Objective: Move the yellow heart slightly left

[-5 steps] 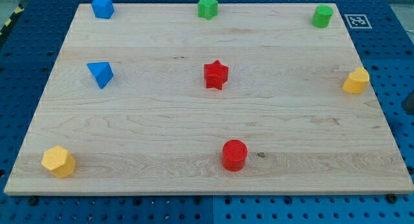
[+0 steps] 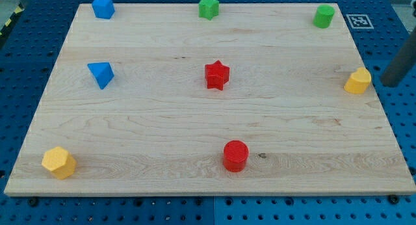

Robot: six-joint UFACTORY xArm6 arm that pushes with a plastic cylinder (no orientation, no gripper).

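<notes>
The yellow heart (image 2: 357, 81) sits at the board's (image 2: 195, 121) right edge, my tip (image 2: 390, 82) just right of it, apart, placed to push leftward.

My tip (image 2: 390, 84) sits just right of the yellow heart (image 2: 357, 81), seemingly not touching it

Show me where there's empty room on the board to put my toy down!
Biggest bare patch: between the red star, the red cylinder and the yellow heart. Another lies between the blue triangle, the yellow hexagon and the red cylinder. Avoid the view's right edge: my tip sits just right of the yellow heart.
</notes>
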